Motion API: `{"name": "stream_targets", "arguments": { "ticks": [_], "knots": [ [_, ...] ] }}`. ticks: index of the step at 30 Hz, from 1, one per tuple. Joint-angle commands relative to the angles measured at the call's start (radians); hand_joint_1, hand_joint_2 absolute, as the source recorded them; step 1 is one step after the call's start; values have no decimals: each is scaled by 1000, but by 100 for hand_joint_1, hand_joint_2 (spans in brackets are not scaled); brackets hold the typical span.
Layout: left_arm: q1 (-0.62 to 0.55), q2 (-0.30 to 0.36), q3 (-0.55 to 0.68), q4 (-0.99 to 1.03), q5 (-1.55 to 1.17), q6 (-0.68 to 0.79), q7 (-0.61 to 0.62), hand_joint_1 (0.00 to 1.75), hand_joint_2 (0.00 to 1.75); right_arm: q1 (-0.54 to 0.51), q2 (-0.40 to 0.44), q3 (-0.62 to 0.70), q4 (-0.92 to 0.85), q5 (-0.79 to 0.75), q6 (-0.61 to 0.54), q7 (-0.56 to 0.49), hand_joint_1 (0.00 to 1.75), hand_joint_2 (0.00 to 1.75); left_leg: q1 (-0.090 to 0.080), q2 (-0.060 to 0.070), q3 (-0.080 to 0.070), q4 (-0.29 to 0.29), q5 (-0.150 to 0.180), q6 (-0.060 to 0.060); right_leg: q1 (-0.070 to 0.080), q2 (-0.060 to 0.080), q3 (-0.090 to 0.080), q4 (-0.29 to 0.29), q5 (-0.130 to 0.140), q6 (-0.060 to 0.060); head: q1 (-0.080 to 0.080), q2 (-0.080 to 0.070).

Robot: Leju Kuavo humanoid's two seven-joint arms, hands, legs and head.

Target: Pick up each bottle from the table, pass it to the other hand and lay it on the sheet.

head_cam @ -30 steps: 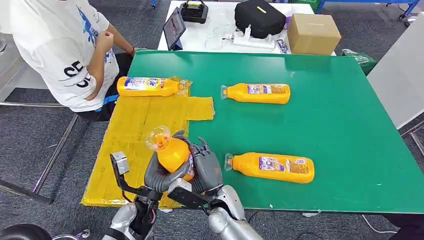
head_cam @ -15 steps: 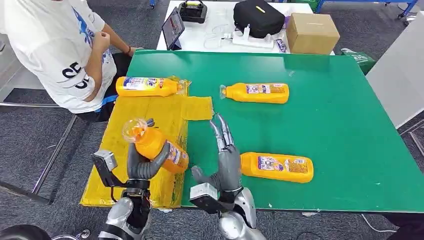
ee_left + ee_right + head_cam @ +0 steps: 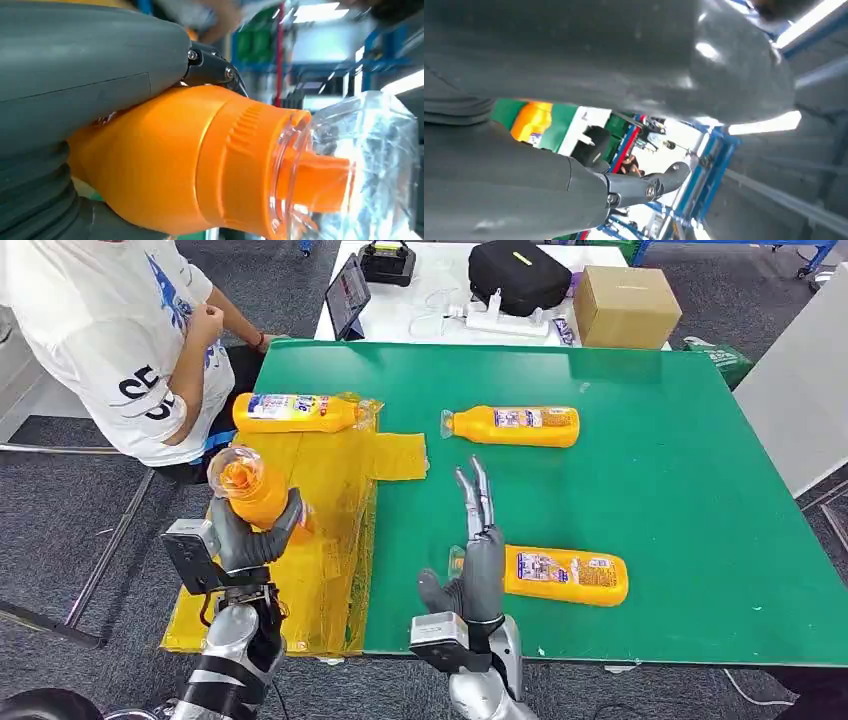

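Gripping an orange plastic bottle point(image 3: 256, 496) above the yellow sheet's point(image 3: 300, 490) left edge, the left hand point(image 3: 245, 540) wraps its body; the right hand point(image 3: 478, 560) stands empty, fingers straight. The left wrist view shows the bottle's clear cap point(image 3: 360, 165).

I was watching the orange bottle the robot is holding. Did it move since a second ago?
Yes. The held bottle in the left hand went leftward, from near the yellow sheet's right edge by the green table toward its left edge.
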Motion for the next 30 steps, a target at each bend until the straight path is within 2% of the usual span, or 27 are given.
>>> {"name": "stream_targets", "arguments": {
  "ticks": [1,6,7,8,9,11,14,17,24,30],
  "knots": [
    [-150,58,36,133,-204,74,-8,175,175,-1,11,-73,-101,-48,1,-23,0,0,2,-1,5,1,-2,-2,2,-3,6,1,-2,-3,0,0],
    [-146,56,33,135,-207,74,-11,175,175,1,12,-74,-101,-47,1,-23,0,0,1,1,3,0,-1,-1,1,0,3,-1,-1,-1,0,0],
    [-154,69,18,150,-325,153,-18,175,175,-9,8,-66,-107,-63,1,-23,0,0,1,1,5,0,-2,-1,1,-1,5,-1,-1,-2,0,0],
    [-166,81,3,171,-374,151,4,175,175,-13,9,-67,-106,-61,1,-23,0,0,1,0,3,0,-1,-1,1,-1,3,0,-1,-1,0,0],
    [-208,127,-54,250,-588,189,70,175,175,-29,1,-62,-95,-71,1,-23,0,0,1,0,4,0,-2,-1,1,-2,5,-1,-1,-2,0,0],
    [-269,170,-113,384,-857,261,137,175,175,-49,-9,-52,-76,-83,1,-23,0,0,1,-1,5,0,-1,-1,2,-3,6,-1,-1,-2,0,0],
    [-312,196,-126,498,-1120,272,183,175,175,-63,-27,-38,-58,-107,1,-23,0,0,0,-2,5,-2,1,-1,1,-3,5,-1,0,-2,0,0],
    [-347,218,-169,611,-1161,256,179,175,175,-62,-42,-28,-58,-130,1,-23,0,0,1,1,4,-1,0,-1,1,0,5,-1,0,-1,0,0],
    [-332,250,-251,691,-1193,169,196,175,175,-60,-59,-19,-60,-174,17,-11,0,0,1,3,7,-1,-1,-1,2,0,7,-2,-1,-2,0,0],
    [-291,231,-276,720,-1152,103,179,175,175,-57,-59,-26,-58,-186,36,-12,0,0,1,2,5,-1,0,-1,1,0,5,-1,-1,-1,0,0]
  ]
}}
